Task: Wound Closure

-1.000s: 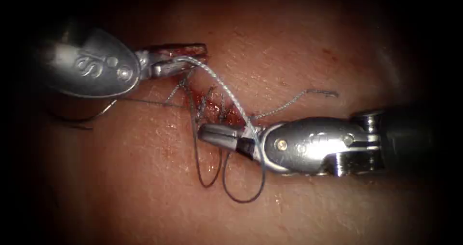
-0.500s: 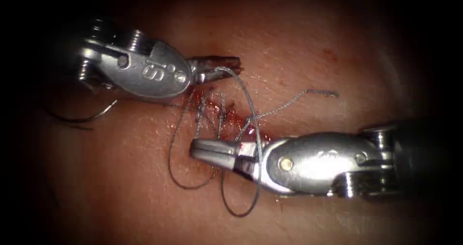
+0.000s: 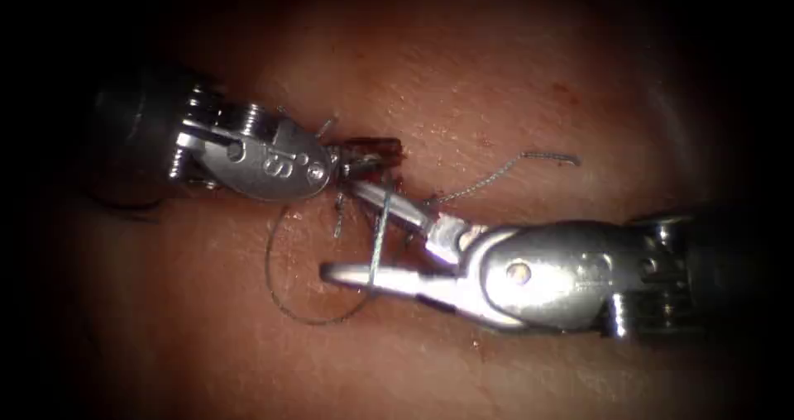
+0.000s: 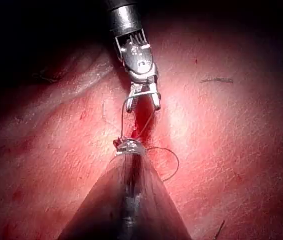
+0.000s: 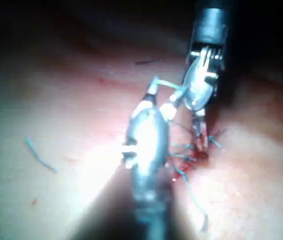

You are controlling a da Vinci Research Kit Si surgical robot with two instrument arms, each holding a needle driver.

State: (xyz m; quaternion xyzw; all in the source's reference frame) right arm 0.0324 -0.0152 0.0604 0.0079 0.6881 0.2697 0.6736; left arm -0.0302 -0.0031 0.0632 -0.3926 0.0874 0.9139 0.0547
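The right tool (image 3: 364,234) comes in over the tissue (image 3: 513,81) with its two jaws spread wide apart, and nothing is pinched between them. One jaw points up toward the cut (image 3: 368,193) and the other lies flat just below it. The thread (image 3: 379,238) hangs down across the flat jaw and curls into a thin loop (image 3: 285,292) on the left side of the cut. The left tool (image 3: 368,157) sits at the top end of the cut with its jaws closed, and the thread seems to start right at its tip, so it looks like it is holding the thread there. I cannot see the needle in these pictures. The thread is very thin, light and floppy, so it will bend and slip easily; I think it is best pinched close to the knots, not far out on the loop. A short loose bit of thread (image 3: 513,168) lies on the right side, apart from both tools. The tissue looks soft, wet and shiny, with red fluid (image 3: 356,209) along the cut. All around is dark.
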